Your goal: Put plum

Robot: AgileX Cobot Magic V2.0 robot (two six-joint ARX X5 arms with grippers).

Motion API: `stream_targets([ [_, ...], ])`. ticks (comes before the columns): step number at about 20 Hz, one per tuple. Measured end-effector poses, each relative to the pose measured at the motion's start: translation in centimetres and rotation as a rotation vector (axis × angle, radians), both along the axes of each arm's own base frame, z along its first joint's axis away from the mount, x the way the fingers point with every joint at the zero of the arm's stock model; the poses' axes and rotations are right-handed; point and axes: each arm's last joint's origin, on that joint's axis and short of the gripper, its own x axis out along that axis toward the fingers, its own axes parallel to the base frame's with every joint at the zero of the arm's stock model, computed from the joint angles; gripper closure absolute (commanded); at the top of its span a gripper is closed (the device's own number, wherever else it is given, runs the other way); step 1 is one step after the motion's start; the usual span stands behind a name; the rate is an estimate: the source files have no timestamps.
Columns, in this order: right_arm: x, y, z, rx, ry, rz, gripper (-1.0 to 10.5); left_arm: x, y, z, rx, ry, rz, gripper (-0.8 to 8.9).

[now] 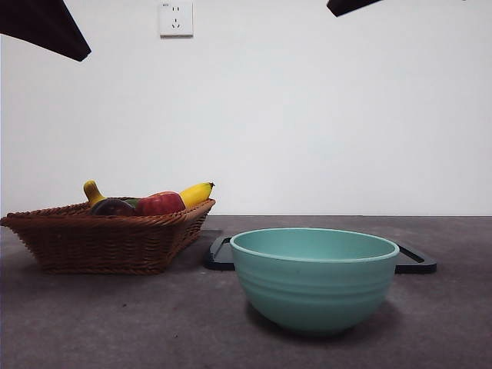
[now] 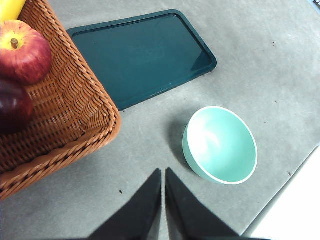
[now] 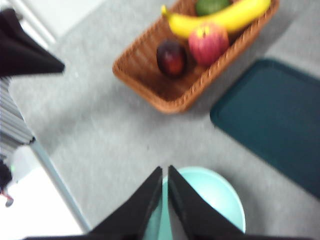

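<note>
The plum (image 1: 113,207) lies in the wicker basket (image 1: 108,242) at the left of the front view, touching the red apple (image 1: 160,204) — a banana (image 1: 196,193) sits behind them. Right of the basket a dark tray (image 1: 415,261) lies flat on the desk (image 1: 115,323), with a mint bowl (image 1: 314,278) in front. Both tools hang high, empty — the left tool (image 2: 163,172) and right tool (image 3: 165,170) each with jaws pressed together.

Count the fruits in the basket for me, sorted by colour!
Yellow: 1, the banana
Red: 1, the apple
Dark purple: 1, the plum
Green: 1, a green fruit
Total: 4, all in the basket
</note>
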Motion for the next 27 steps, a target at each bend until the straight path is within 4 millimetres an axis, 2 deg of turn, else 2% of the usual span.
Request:
stream_targets([
  [11,0.4,0.3,0.9,0.061,-0.086,0.000,9.4,0.0,0.0,0.0,0.002,-0.006,-0.001,8.05],
  [13,0.5,0.3,1.0,0.070,-0.099,0.000,9.4,0.2,0.0,0.4,-0.011,-0.054,-0.005,8.05],
  [15,0.5,0.3,1.0,0.072,-0.101,0.000,9.4,0.3,0.2,1.3,-0.025,-0.170,-0.008,8.05],
  [17,0.5,0.3,1.0,0.072,-0.101,0.000,9.4,0.1,1.1,3.1,-0.033,-0.370,0.034,8.05],
  [20,0.5,0.3,1.0,0.072,-0.101,0.000,9.4,-1.8,3.5,6.6,-0.041,-0.703,0.202,8.05],
  [22,0.5,0.3,1.0,0.072,-0.101,0.000,9.4,-3.8,4.9,7.6,-0.033,-0.864,0.309,8.05],
  [25,0.5,0.3,1.0,0.072,-0.101,0.000,9.4,-6.0,6.4,6.2,0.017,-0.995,0.481,8.05],
  [27,0.5,0.3,1.0,0.072,-0.101,0.000,9.4,-6.7,7.1,3.7,0.066,-1.014,0.604,8.05],
])
